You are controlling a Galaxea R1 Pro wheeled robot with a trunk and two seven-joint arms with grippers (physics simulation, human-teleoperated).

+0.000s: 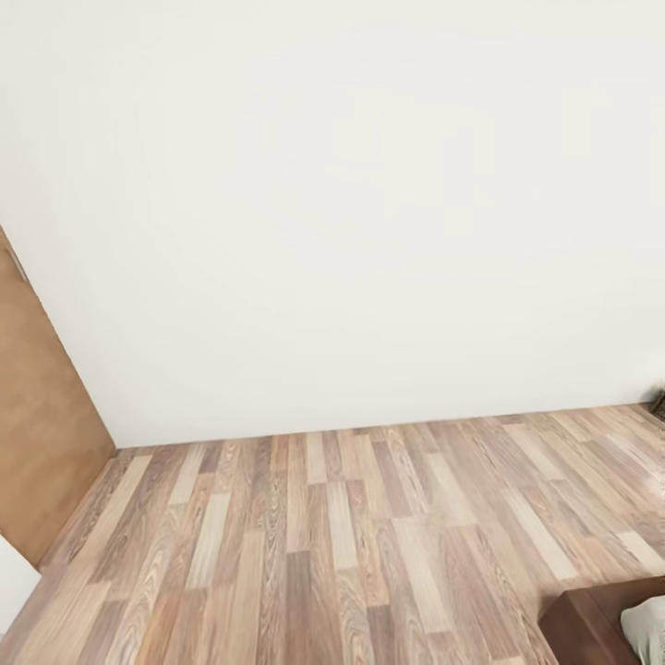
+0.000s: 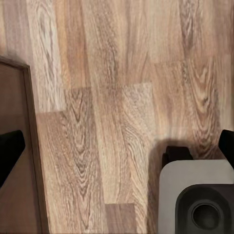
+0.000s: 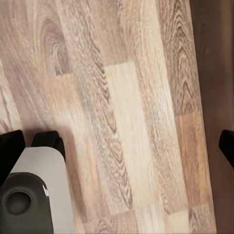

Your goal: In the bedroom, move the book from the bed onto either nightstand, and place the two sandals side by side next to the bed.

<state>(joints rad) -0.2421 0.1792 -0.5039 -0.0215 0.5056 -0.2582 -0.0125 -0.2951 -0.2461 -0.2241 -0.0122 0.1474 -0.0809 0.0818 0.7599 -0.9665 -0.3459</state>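
A corner of the bed sits at the lower right of the head view: dark wood frame [image 1: 591,621] with a bit of off-white mattress [image 1: 649,630] on it. The book, the sandals and the nightstand are out of view. My left gripper [image 2: 117,148] hangs open over the wood floor, its black fingertips [image 2: 9,152] at the picture's edges with nothing between them. My right gripper [image 3: 117,144] is also open and empty above the floor, one black fingertip [image 3: 10,146] showing beside my base.
A plain white wall [image 1: 351,203] faces me across plank flooring [image 1: 323,536]. A brown door [image 1: 42,434] stands at the left. A small dark object [image 1: 658,405] peeks in at the right edge. My grey base [image 2: 195,195] shows under the left wrist camera.
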